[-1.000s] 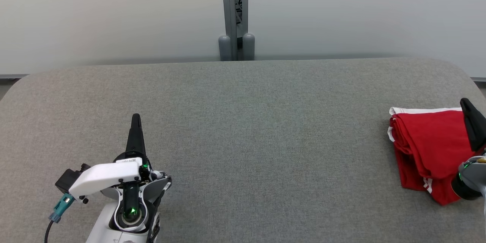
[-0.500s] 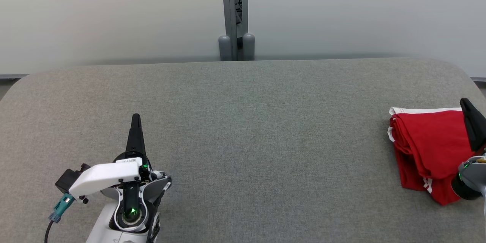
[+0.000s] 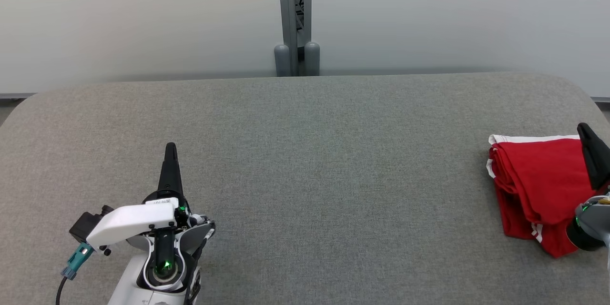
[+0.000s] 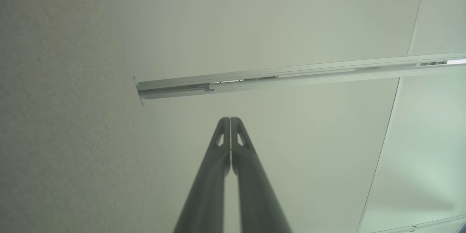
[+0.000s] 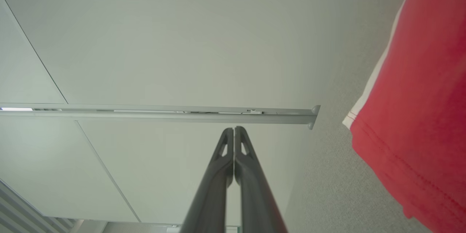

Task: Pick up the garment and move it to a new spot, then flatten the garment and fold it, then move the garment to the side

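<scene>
- The folded red garment (image 3: 538,186) is lying at the right end of the grey table (image 3: 305,162), close to its right edge.
- The right gripper (image 3: 585,129) is pointing away over the garment's right side, its fingers pressing together and gripping nothing.
- The left gripper (image 3: 170,148) is pointing away at the near left, well apart from the garment, its fingers likewise meeting and holding nothing.

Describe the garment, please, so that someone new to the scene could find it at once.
Start from the wide grey table and follow it to its right end. There the garment lies folded by the right gripper. It is bright red with white trim, against grey cloth and dark fingers.
</scene>
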